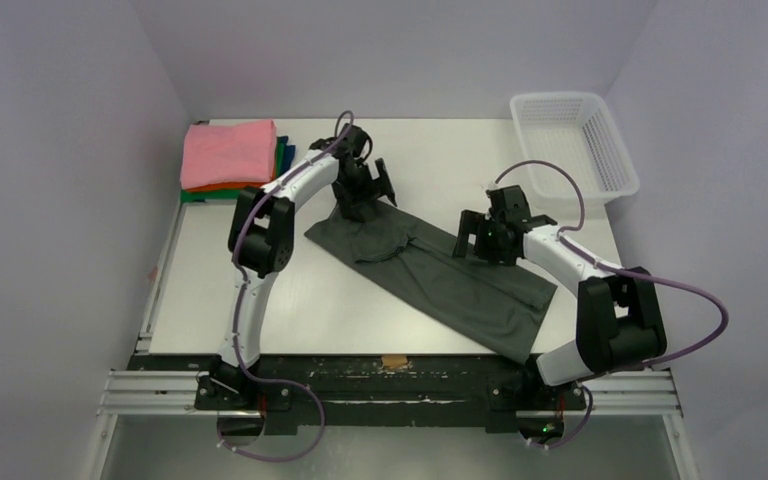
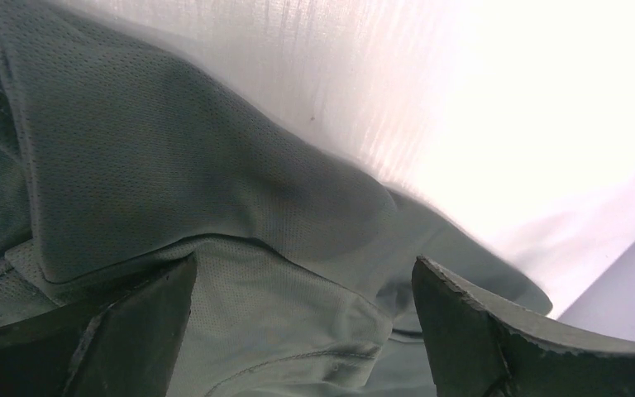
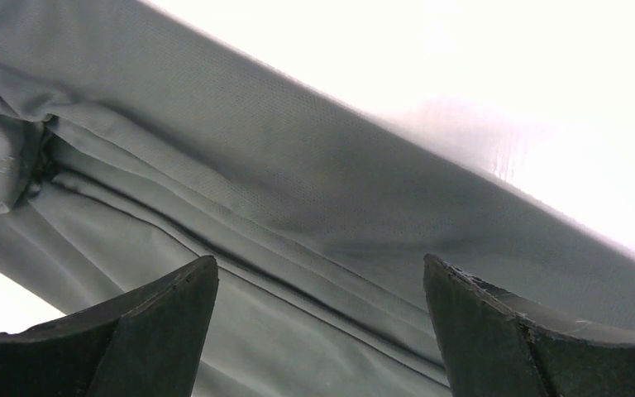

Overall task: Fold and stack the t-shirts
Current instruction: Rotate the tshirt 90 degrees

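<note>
A dark charcoal-grey t-shirt [image 1: 440,275] lies folded lengthwise in a long diagonal strip across the middle of the table. My left gripper [image 1: 363,195] is open, right above its far left end, where the collar and folds show in the left wrist view [image 2: 215,190]. My right gripper [image 1: 485,238] is open over the strip's far edge near its middle, with the cloth's folds [image 3: 298,215] between the fingers. A stack of folded t-shirts stands at the far left corner, pink [image 1: 228,152] on top, with orange [image 1: 222,187], green [image 1: 195,197] and dark blue edges beneath.
A white plastic mesh basket [image 1: 572,145] stands at the far right corner. The white table [image 1: 260,300] ends at a black rail by the arm bases. Purple cables loop off both arms.
</note>
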Available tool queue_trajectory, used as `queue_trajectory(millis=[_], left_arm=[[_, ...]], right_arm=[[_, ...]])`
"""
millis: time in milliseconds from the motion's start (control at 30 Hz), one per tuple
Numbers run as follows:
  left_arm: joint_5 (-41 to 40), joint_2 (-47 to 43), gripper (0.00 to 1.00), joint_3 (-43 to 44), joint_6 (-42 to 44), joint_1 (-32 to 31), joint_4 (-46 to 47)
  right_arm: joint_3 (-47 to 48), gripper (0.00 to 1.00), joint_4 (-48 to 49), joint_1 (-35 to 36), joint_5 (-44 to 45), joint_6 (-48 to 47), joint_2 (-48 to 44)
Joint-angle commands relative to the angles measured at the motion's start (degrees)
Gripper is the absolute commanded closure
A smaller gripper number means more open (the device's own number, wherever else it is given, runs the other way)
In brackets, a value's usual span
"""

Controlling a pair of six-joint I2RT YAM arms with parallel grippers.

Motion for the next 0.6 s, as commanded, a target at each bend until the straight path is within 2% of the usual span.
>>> queue_trajectory(millis=[0, 200, 300, 567], left_arm=[[7.80, 1.25, 0.00, -1.74, -0.95, 1.05, 4.86], [13.21, 10.82, 0.00, 13.34, -4.32, 1.34, 2.96], [16.06, 13.67, 0.00, 15.25, -6.44, 1.33, 5.11], [13.54, 15.59, 0.00, 20.13, -8.45, 2.07, 11.97]], right_arm=[[1.16, 0.07, -2.16, 0.12, 3.13, 2.32, -0.32], [-2.01, 0.07, -3.34, 0.10, 2.47, 3.30, -0.88], [-3.63, 0.07, -3.44, 0.13, 1.73, 3.94, -0.49], [-6.69, 0.09, -3.35, 0.52, -5.72, 5.74, 0.79]])
